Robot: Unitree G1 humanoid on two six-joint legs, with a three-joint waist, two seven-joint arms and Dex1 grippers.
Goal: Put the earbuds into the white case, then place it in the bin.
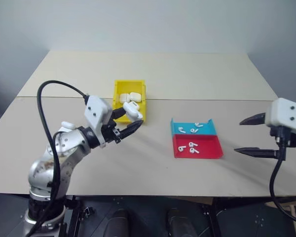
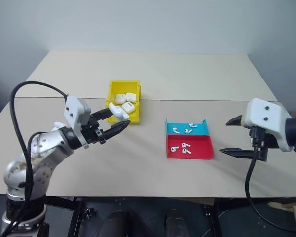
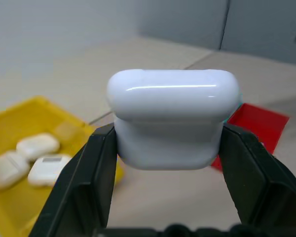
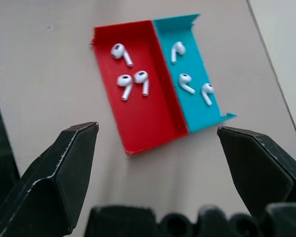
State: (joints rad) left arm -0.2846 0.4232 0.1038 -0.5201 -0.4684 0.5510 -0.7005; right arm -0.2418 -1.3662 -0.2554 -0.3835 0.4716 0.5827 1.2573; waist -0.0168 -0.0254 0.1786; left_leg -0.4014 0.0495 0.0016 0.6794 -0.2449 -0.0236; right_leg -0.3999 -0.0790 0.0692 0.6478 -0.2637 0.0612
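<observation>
My left gripper [image 1: 129, 122] is clamped on a small glossy white rounded plastic case [image 1: 132, 109], its two black fingers [image 3: 89, 173] pressing the lower body from either side while the open lid stands clear above them. The held case is in the air just in front of the near right corner of the bright yellow rectangular plastic bin [image 1: 117, 89], which already contains several identical white cases [image 1: 129, 97]. My right gripper [image 1: 250, 135] hangs with its fingers wide apart and nothing between them, off to the right of the shallow red-and-blue plastic tray [image 1: 197, 153]. The tiny glossy white earbuds [image 4: 133, 81] lie loose in that tray, three in the red half and three in the blue. Decisive relation, in my judgement: the earbuds lie to the left of my empty right hand and below it, nearer to it than to my loaded left hand, so the pick falls to the right arm. The tray's long sides run left to right; the earbud stems point various ways.
</observation>
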